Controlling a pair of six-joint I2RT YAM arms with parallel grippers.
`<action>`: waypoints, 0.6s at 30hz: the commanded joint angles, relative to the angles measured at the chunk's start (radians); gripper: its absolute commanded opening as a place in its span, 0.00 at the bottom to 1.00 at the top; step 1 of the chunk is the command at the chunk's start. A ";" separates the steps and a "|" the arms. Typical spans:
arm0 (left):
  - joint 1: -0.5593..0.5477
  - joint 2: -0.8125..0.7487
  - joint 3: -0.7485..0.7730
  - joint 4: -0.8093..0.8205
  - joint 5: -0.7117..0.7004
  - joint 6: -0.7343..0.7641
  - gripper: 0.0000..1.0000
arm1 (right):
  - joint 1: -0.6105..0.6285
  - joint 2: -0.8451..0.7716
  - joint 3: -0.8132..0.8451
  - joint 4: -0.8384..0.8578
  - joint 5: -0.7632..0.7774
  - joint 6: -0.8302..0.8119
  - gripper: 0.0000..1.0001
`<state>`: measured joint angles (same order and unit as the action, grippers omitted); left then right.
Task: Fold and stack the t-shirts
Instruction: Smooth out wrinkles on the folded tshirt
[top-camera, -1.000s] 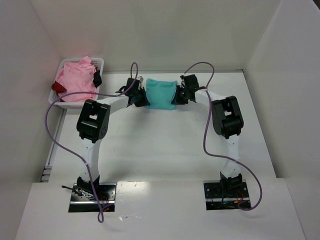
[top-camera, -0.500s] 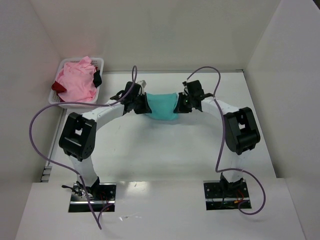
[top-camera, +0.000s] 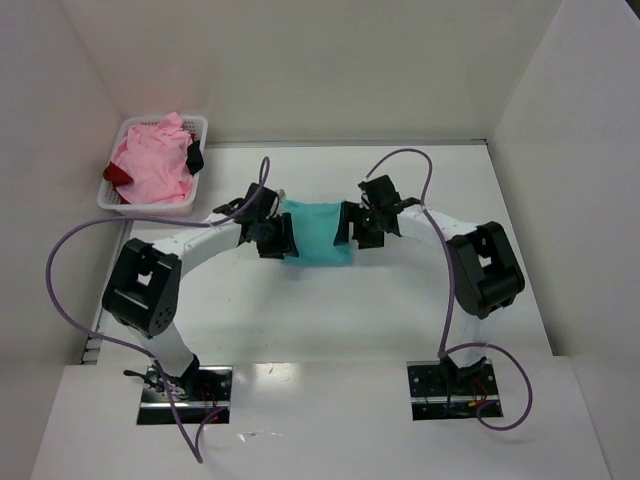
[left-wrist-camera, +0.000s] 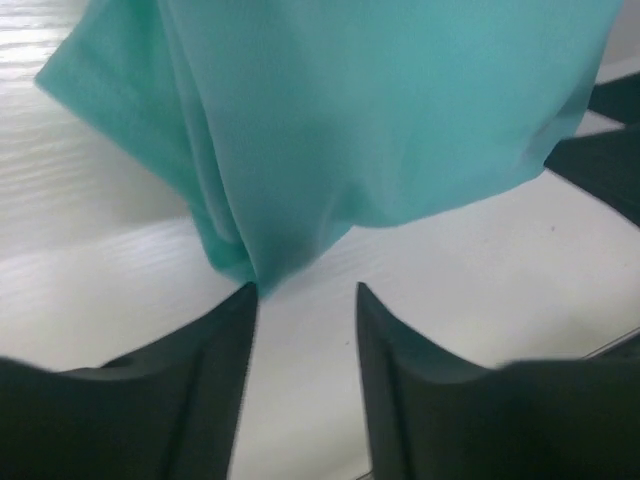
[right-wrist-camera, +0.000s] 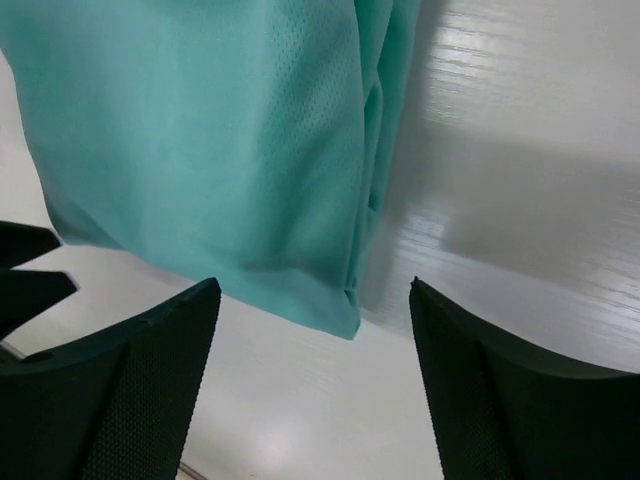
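2 releases just now: my left gripper (left-wrist-camera: 305, 290) and right gripper (right-wrist-camera: 315, 290) both gape empty, leaving the folded teal t-shirt (top-camera: 318, 232) on the surface (top-camera: 330, 310); i judge this fold done.

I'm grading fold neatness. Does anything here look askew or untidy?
Slightly. The teal t-shirt lies folded on the table, but its edge by the open left hand is puckered into a ridge instead of flat. The pink t-shirt and dark red t-shirt sit crumpled in the white basket, unfolded.
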<state>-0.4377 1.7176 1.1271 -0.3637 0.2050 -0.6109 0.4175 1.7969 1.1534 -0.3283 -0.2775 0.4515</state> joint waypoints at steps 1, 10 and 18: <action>-0.006 -0.108 0.031 -0.047 -0.038 -0.018 0.56 | 0.000 -0.096 0.037 -0.021 0.060 -0.014 0.83; -0.006 -0.066 0.235 0.005 -0.122 0.037 0.68 | -0.023 -0.140 0.201 -0.006 0.089 -0.014 0.67; -0.006 0.121 0.245 0.318 -0.078 0.069 0.32 | -0.036 0.011 0.235 0.135 -0.055 -0.048 0.11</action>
<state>-0.4377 1.7756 1.3930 -0.2108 0.1081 -0.5838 0.3832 1.7336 1.3655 -0.2695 -0.2600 0.4301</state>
